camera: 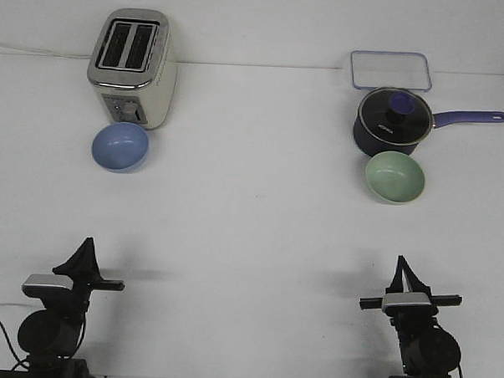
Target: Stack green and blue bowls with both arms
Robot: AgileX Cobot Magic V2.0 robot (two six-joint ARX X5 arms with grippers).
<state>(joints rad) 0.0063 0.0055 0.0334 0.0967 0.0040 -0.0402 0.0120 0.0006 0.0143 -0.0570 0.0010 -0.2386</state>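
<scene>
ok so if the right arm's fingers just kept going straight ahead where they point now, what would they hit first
Probably the green bowl: the right gripper points up the table toward it over bare tabletop. The saucepan sits just behind. Depth and exact aim are uncertain from this one view.

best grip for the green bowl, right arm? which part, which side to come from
Probably the rim of the green bowl, on its near edge, coming from above with one finger inside and one outside. It sits upright and open, with smooth rounded walls that offer nothing else for thin fingers. The saucepan stands close behind it, so the far rim is crowded, while the near side faces the right gripper across bare table.
</scene>
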